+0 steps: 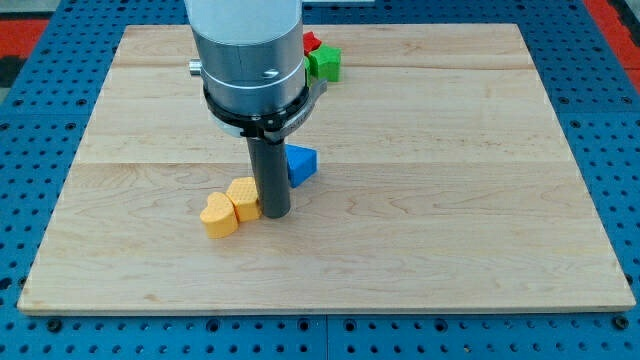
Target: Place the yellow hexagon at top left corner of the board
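The yellow hexagon [243,198] lies left of the board's middle, a little toward the view's bottom. A yellow heart-shaped block [218,215] touches it on its lower left. My tip [275,215] stands right against the hexagon's right side. A blue triangular block [301,165] lies just right of the rod, partly hidden behind it. The arm's grey body covers the board's upper middle.
A green block [324,64] and a red block [311,42], the red one partly hidden by the arm, sit near the board's top edge. The wooden board [480,200] rests on a blue perforated table [20,180].
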